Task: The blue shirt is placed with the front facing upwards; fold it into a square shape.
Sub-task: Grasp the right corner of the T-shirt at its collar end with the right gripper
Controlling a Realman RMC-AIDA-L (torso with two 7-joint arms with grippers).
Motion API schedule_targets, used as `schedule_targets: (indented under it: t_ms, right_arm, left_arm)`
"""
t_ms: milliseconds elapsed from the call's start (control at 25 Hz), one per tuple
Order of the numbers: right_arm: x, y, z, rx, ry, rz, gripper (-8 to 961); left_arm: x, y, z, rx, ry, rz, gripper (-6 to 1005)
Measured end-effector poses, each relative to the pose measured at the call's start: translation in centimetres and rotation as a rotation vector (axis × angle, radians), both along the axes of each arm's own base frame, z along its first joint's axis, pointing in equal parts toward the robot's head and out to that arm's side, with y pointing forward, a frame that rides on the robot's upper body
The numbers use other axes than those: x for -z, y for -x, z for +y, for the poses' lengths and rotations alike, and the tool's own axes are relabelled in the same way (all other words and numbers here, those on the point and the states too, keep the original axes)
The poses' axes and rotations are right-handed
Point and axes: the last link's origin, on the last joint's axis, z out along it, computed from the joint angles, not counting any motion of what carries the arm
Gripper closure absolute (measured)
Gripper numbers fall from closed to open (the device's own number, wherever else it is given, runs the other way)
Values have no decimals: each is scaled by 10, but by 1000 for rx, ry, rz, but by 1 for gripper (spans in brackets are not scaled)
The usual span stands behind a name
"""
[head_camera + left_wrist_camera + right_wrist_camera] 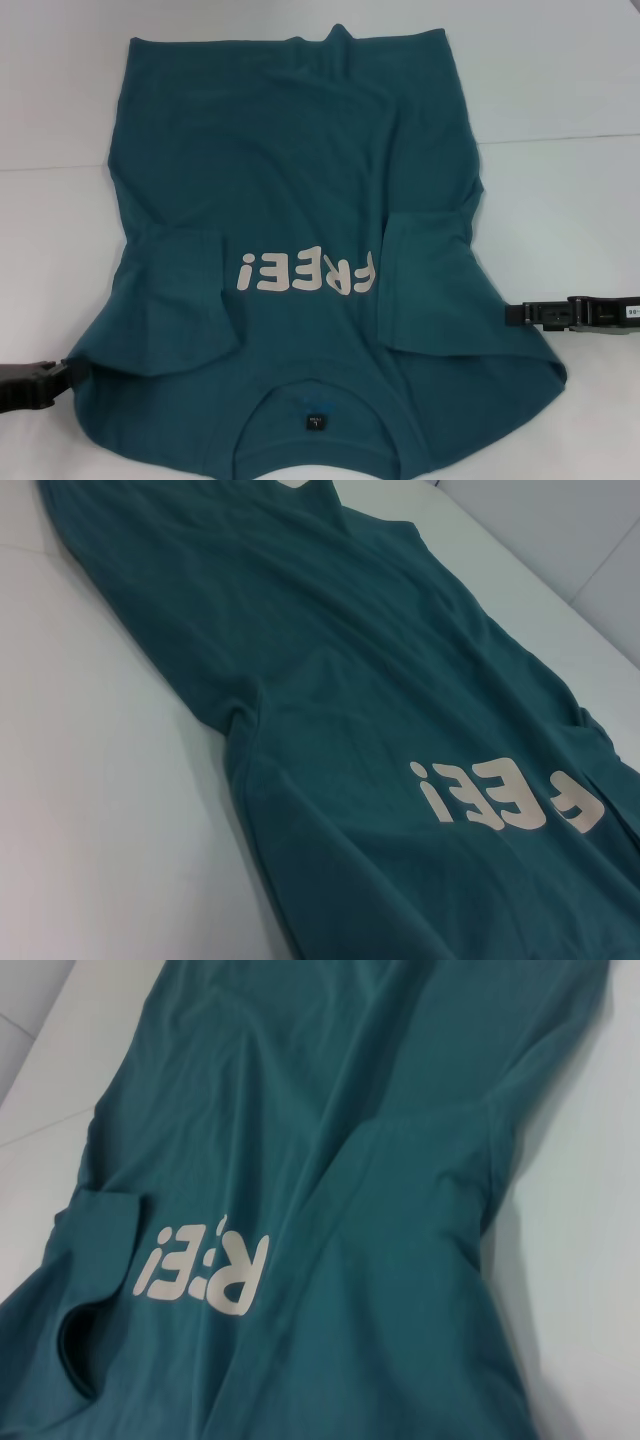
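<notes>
Left pincer: low at the shirt's near-left corner, just beside the shoulder edge, tip touching or almost touching the cloth. Its fingers are together; the tip is dark against the fabric. Right pincer: at the shirt's right side edge, level with the folded-in sleeve, tip right at the cloth border. Its finger state I cannot tell. Neither wrist view shows its arm's own fingers.

Task item: large dark teal-blue short-sleeved cotton T-shirt, lying front-up on the white table, collar toward me, hem away from me. The white "FREE!" lettering reads upside down from the head camera. A small dark tag shows inside the collar.

Progress, my reading: both sleeves lie folded inward over the chest, the left sleeve to the left of the lettering and the right sleeve to its right. The right wrist view shows the right sleeve flap lying over the body with a soft crease. The outline is roughly rectangular, wider at the shoulders, with some wrinkles.

Left to do, as I judge it: the lengthwise fold or folds bringing collar and hem together; the body is full length, so no square yet. Early-to-middle stage.
</notes>
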Motion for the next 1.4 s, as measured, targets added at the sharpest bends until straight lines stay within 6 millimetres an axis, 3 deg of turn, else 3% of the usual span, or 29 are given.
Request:
schedule_targets:
  t_ms: [640,1400]
  right_arm:
    - [19,6,8,-40,-23,-42,56]
    - [18,6,13,-50,-62,-64,66]
  left_arm:
    - [0,-3,4,3,5,-1,998]
    - [1,-4,5,7,7,-2,998]
